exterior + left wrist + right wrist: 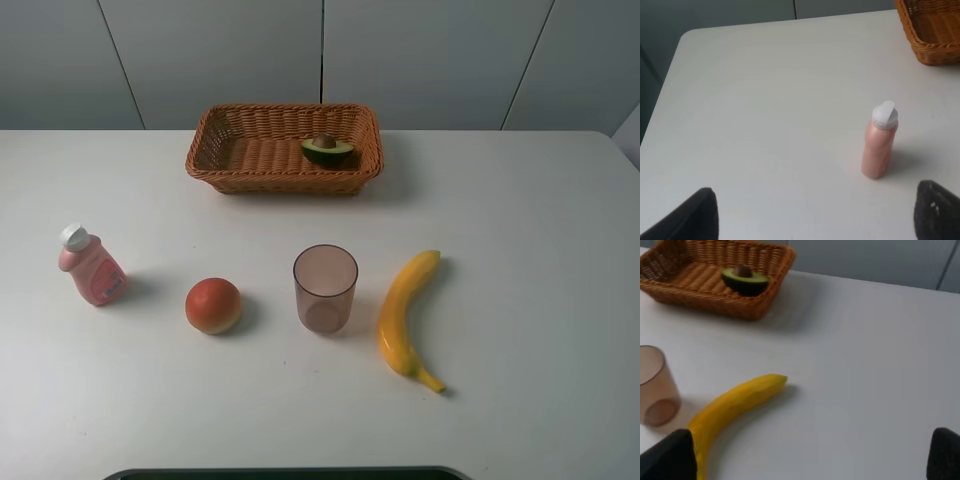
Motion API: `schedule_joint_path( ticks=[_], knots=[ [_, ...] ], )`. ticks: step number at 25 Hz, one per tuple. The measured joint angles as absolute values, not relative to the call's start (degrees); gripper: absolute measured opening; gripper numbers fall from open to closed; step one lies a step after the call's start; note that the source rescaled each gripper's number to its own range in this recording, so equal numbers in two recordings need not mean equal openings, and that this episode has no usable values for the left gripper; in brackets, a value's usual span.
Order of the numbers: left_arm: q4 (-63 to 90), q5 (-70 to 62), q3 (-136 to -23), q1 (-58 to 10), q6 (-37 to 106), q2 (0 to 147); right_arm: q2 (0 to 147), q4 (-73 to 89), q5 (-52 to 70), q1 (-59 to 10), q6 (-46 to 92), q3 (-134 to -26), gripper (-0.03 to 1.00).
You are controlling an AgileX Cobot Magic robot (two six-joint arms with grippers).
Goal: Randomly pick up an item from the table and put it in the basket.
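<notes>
The halved avocado lies inside the brown wicker basket at the back middle of the white table, pit up. It also shows in the right wrist view in the basket. Neither arm shows in the high view. My left gripper is open and empty, with its dark fingertips wide apart above the table near a pink bottle. My right gripper is open and empty, above the table beside the banana.
On the table's front half stand a pink bottle with a white cap, a round orange-red fruit, a translucent brown cup and a long yellow banana. The basket corner shows in the left wrist view.
</notes>
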State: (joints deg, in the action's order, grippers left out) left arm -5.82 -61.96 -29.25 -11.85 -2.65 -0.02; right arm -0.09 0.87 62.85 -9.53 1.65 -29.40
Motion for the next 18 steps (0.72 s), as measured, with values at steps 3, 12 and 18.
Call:
schedule_joint_path(
  ticks=[3,12,18],
  knots=[
    [-5.8,-62.0,-29.2,-11.9,-2.7,0.0,-0.1,0.9,62.9,-2.8,1.5,-29.4,0.99],
    [-5.8,-62.0,-29.2,-11.9,-2.7,0.0,-0.1,0.9,62.9,1.5,1.5,-29.4,0.99],
    [-5.8,-62.0,-29.2,-11.9,-2.7,0.0,-0.1,0.9,62.9,1.5,1.5,-29.4,0.99]
  ],
)
